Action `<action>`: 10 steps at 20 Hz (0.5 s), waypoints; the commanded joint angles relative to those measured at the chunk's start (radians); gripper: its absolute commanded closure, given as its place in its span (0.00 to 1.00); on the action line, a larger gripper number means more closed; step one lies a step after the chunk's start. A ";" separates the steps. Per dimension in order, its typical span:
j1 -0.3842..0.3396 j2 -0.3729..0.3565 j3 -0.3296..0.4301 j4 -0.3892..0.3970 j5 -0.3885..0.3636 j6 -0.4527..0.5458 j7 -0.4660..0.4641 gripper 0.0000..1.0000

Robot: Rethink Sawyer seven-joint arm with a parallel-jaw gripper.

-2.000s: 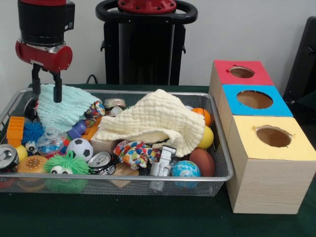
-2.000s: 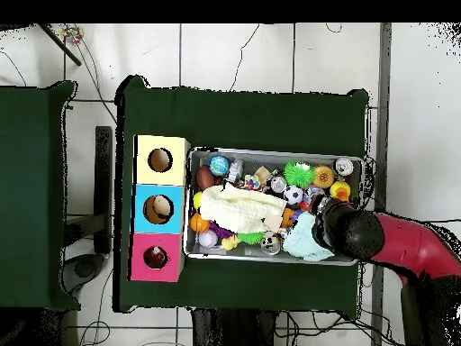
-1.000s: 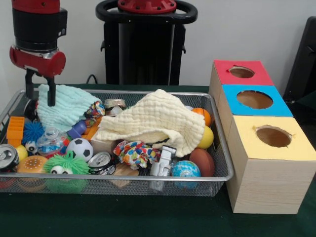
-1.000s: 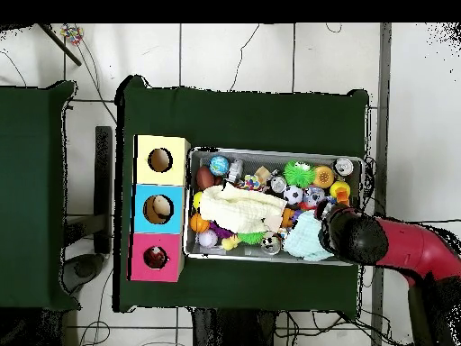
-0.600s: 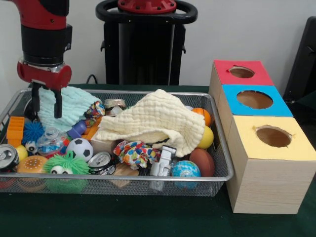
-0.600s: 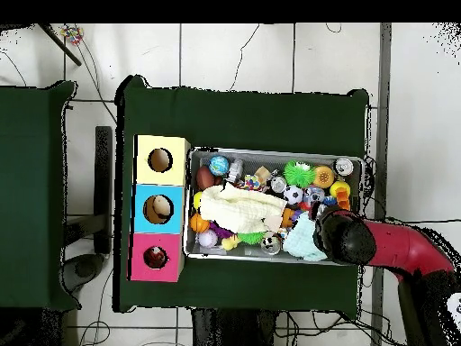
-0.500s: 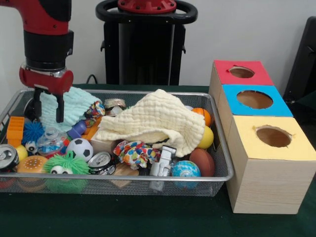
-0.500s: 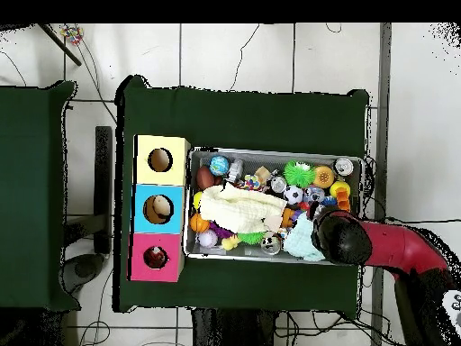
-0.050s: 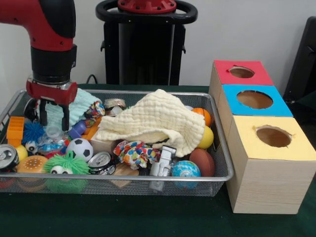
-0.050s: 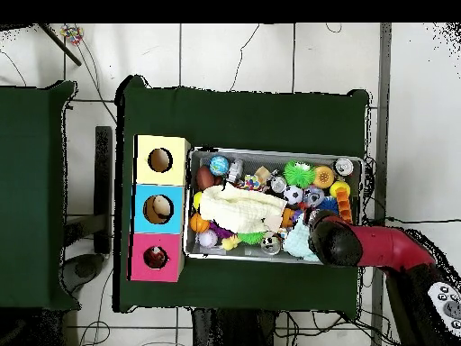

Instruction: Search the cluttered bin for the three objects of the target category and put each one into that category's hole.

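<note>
A wire mesh bin (image 9: 123, 183) holds mixed clutter. My gripper (image 9: 53, 122) hangs open at its left end, fingers down in front of a mint cloth (image 9: 83, 102). The tips are just above a clear plastic toy (image 9: 49, 142), with nothing gripped. Nearby lie a soccer ball (image 9: 80, 148), a blue spiky ball (image 9: 32, 131), a purple piece (image 9: 77, 130) and two cans (image 9: 101, 162) (image 9: 7, 157). A yellow cloth (image 9: 158, 118) covers the bin's middle. Three boxes with holes stand to the right: red (image 9: 242, 73), blue (image 9: 254, 101), yellow (image 9: 274, 138). In the overhead view the arm (image 10: 329, 240) only partly hides the gripper.
Also in the bin are a green fuzzy toy (image 9: 64, 168), a burger toy (image 9: 30, 164), an orange block (image 9: 15, 129), a globe ball (image 9: 185, 170), a brown football (image 9: 202, 160), a yellow ball (image 9: 207, 138), a silver toy (image 9: 163, 162) and a patterned cloth (image 9: 133, 152).
My gripper has come down with only a slight shift to the side. It stayed open. The bin's objects have not moved.
</note>
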 commanded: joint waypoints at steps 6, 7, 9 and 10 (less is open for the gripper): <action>0.133 0.155 -0.127 -0.140 -0.188 -0.008 -0.001 0.00; 0.162 0.170 -0.155 -0.154 -0.204 -0.027 0.031 0.00; 0.199 0.182 -0.193 -0.165 -0.213 -0.045 0.069 0.00; 0.204 0.189 -0.199 -0.170 -0.212 -0.050 0.069 0.00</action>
